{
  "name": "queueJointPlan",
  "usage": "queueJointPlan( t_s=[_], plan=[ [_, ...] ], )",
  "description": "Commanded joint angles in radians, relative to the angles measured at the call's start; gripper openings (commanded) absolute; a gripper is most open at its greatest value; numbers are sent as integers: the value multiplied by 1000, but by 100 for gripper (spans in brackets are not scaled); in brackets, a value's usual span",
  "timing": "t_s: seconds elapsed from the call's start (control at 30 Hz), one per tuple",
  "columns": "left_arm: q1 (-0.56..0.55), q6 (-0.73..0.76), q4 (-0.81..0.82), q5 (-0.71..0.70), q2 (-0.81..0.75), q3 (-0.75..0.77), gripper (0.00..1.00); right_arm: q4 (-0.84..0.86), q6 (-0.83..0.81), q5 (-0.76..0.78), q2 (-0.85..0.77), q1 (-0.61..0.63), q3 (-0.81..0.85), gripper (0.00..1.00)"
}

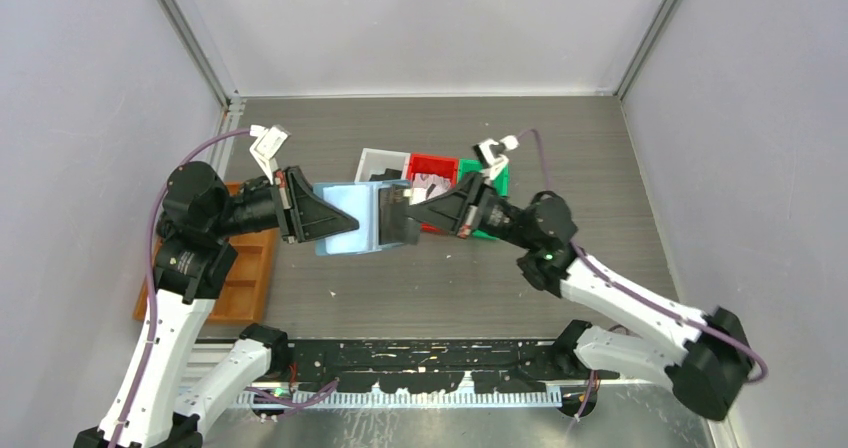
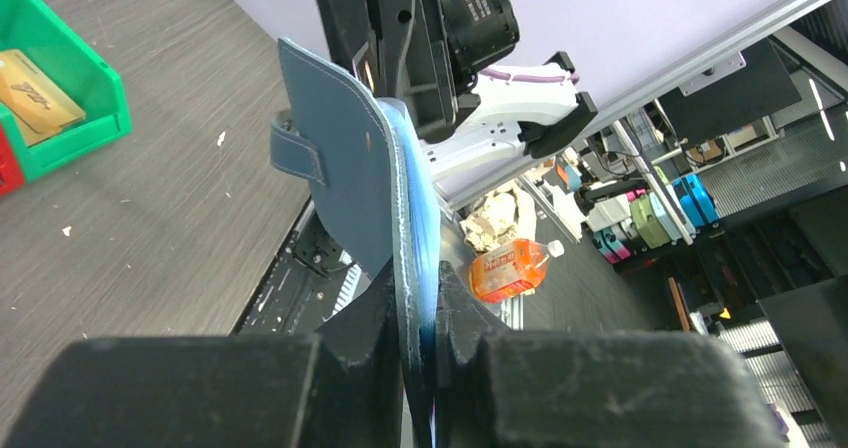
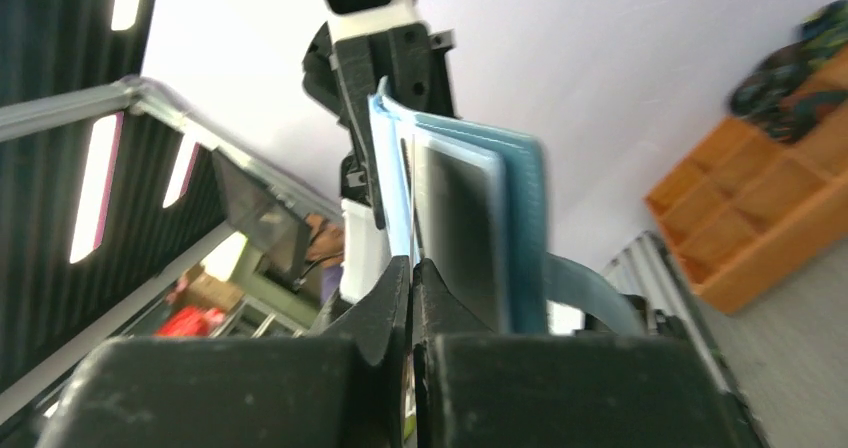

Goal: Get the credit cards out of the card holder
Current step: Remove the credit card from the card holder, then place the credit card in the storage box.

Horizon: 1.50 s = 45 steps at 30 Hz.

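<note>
holding flat blue folding card holder tight w/ left gripper so right gripper, pinching thin dark plastic card, can pull.

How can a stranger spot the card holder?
Look above the middle of the grey table, before the three small bins. The card holder hangs between the left gripper and right gripper. Only it is flat, pale blue and off the table.

Card holder held aloft blocks centre; bins close behind; tray left; passage over near table.
</note>
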Motion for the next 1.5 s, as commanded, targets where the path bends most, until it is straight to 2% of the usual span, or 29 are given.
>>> queueJointPlan(
  t_s=[0.0,0.13,0.27,0.37,0.43,0.5,0.77,0.97,1.2,1.37,1.47],
  plan=[
    [-3,39,45,35,-8,30,0,-283,-127,-5,-220,-107,-32,1],
    [-4,29,52,51,3,47,0,-690,-305,45,-306,-189,48,1],
    [-3,30,61,70,6,69,0,-884,-344,49,-211,-269,135,1],
    [-2,37,59,72,-1,76,0,-815,-311,1,-100,-318,120,1],
    [-3,39,57,72,-7,82,0,-653,-281,-24,-14,-329,90,1],
    [-3,32,50,67,-9,95,0,-561,-249,-48,131,-331,104,1],
    [-3,38,66,54,-19,89,0,-447,-209,-36,625,-306,384,1],
    [-3,67,49,33,-23,65,0,-588,-264,31,876,-257,682,1],
    [-3,87,48,27,-30,60,0,-877,-409,151,1041,-232,927,5],
    [-3,117,44,-21,-49,51,0,-974,-475,159,1080,-218,1014,16],
    [-3,123,53,-70,-59,51,0,-967,-482,158,1060,-217,1003,34]
  ],
)
